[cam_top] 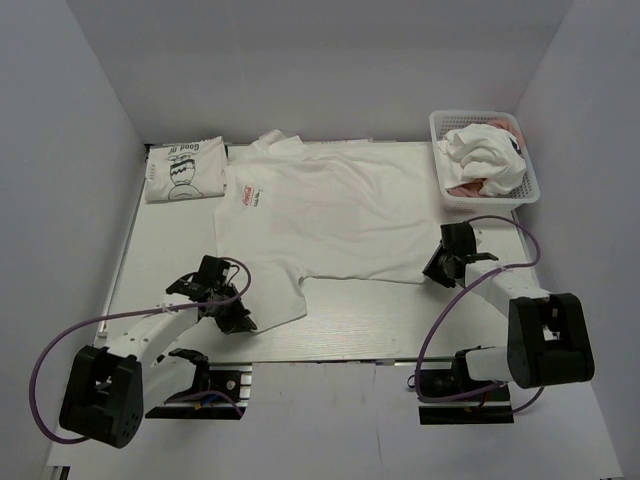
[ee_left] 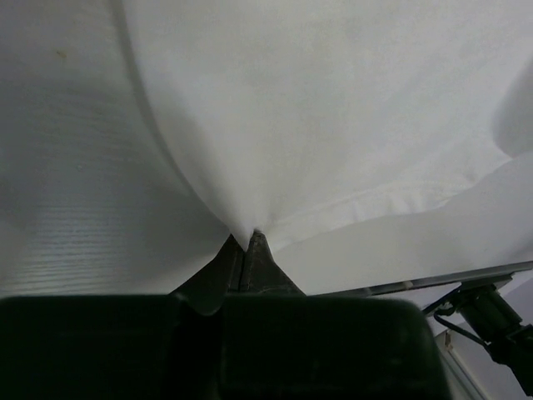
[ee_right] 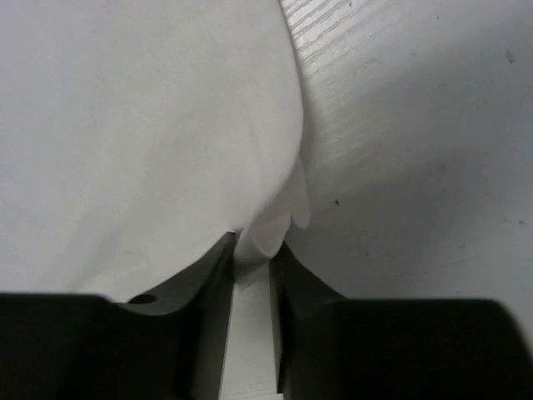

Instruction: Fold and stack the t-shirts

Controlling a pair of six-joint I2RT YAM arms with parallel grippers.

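A white t-shirt with red print (cam_top: 330,215) lies spread flat across the middle of the table. My left gripper (cam_top: 240,320) is at its near left corner. In the left wrist view the gripper (ee_left: 247,240) is shut on the shirt's sleeve corner (ee_left: 333,125). My right gripper (cam_top: 437,270) is at the shirt's near right corner. In the right wrist view the gripper (ee_right: 254,250) pinches a fold of the cloth (ee_right: 150,133) between its tips. A folded white t-shirt with black cartoon print (cam_top: 185,168) lies at the back left.
A white lattice basket (cam_top: 450,195) at the back right holds crumpled white shirts (cam_top: 485,155) with a pink one underneath. White walls enclose the table on three sides. The arms' bases and purple cables are at the near edge.
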